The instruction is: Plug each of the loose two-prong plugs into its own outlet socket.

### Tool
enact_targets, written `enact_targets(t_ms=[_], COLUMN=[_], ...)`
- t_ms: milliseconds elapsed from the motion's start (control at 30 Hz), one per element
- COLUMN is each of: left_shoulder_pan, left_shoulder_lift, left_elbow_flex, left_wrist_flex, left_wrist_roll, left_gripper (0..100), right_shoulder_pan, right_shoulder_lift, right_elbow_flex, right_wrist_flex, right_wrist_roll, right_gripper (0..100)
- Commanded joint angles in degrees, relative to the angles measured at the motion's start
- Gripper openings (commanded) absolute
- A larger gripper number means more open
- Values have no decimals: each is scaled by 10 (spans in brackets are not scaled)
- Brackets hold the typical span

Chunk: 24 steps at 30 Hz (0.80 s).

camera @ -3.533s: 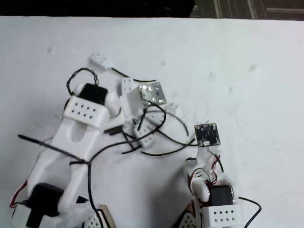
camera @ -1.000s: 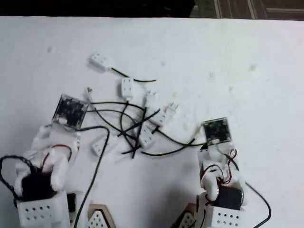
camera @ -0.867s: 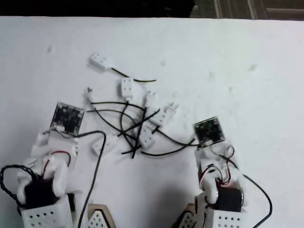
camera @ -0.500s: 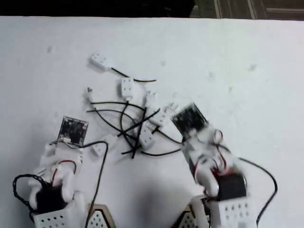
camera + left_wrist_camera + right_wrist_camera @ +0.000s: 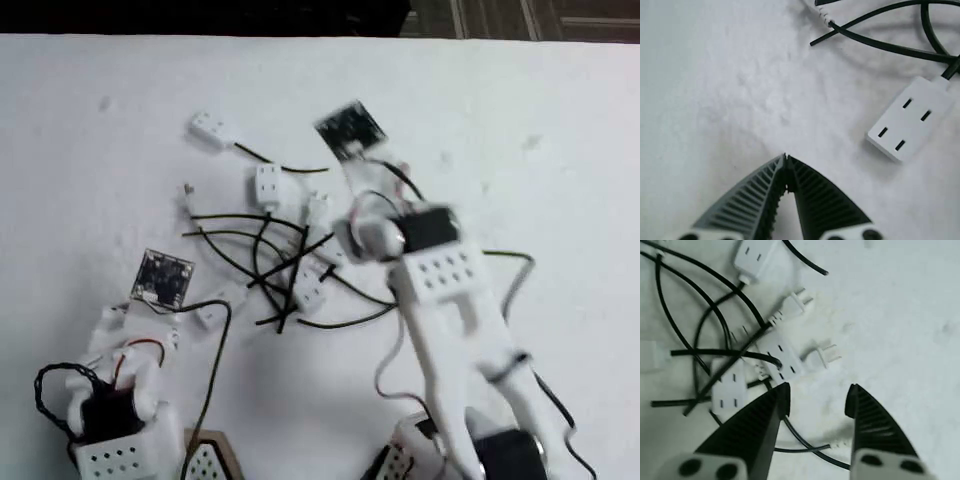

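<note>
The left arm (image 5: 115,400) sits low in the lower left of the high view. The left gripper (image 5: 786,172) has its jaws pressed together on nothing. A four-slot socket block (image 5: 910,125) lies just beside it on the white table (image 5: 540,130). No cord crosses the block's face, so I judge it a good one to hold steady while a plug goes in.

Nearer the middle of the high view, the right arm (image 5: 445,300) stretches out over the pile. The right gripper (image 5: 818,387) hangs wide and empty. A loose two-prong plug (image 5: 824,354) lies just ahead of its gap, with the prongs turned away from the cord-crossed socket (image 5: 781,359) beside it. The step in hand looks like picking up this plug. It should go best if the fingers close on the white body and leave the prongs bare. The plug will likely need turning before it can meet any slots.

The black cords (image 5: 255,250) are the main obstacle. They loop through the middle of the frame, and one lies over that socket's face, where it could snag or drag the socket when the plug is lifted. A second plug (image 5: 792,304) lies farther on among the cords. In the upper left of the high view, a far socket (image 5: 207,128) lies apart from the tangle and is easier to reach.
</note>
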Motion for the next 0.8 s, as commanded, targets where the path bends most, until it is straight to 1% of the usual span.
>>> enact_targets(t_ms=[0,67,167,433,633,767], left_shoulder_pan=[-5,-5,-5,-5,-5,-5], left_shoulder_lift=[-3,-3,-3,-3,-3,-3], left_elbow_flex=[0,0,1,1,2,2], left_wrist_flex=[-5,-5,-5,-4,-4,-4], left_wrist_roll=[-8,-8,-8,-8,-8,-8], left_gripper=[24,24,24,24,24,24], right_shoulder_pan=[-49,-65,-75,-50,-42,-41], right_shoulder_lift=[64,109,187,414,522,560], right_elbow_flex=[-88,-125,-183,-332,-411,-438], right_wrist_flex=[-1,-1,-1,1,2,3], right_wrist_roll=[-92,-122,-143,-187,-191,-191], right_gripper=[190,190,190,190,189,187])
